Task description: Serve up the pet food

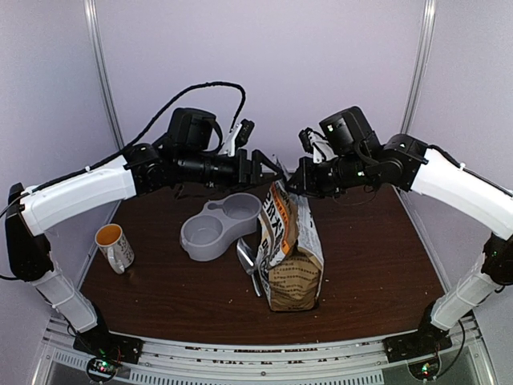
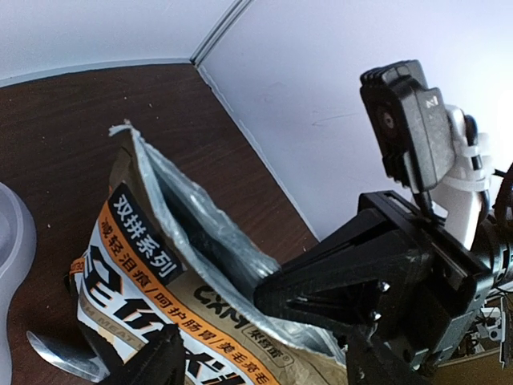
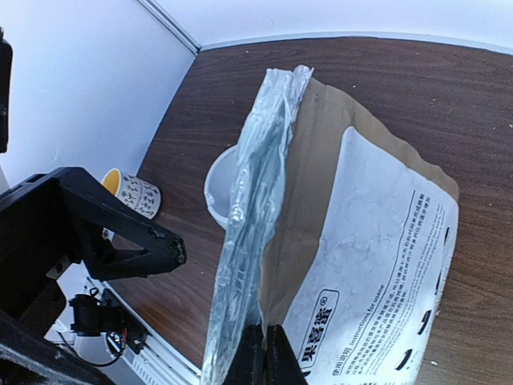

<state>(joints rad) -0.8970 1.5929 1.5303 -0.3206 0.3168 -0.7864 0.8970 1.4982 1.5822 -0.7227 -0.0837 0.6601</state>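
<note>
Pet food bag (image 1: 292,257) — upright, centre of table (image 1: 377,265); soft foil-lined paper, likely bottom-heavy, crumples. Hold at top rim: right gripper (image 3: 264,353) pinches it — left gripper (image 1: 263,166) gapes empty nearby.

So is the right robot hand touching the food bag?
Touching. The right wrist view shows the right gripper shut on the top edge of the bag.

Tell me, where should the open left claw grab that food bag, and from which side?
Probably the thin top lip of the bag, coming from the left arm's side. The bag stands upright and open, and the right gripper pinches the opposite edge, so the left gripper could pull it wider.
</note>
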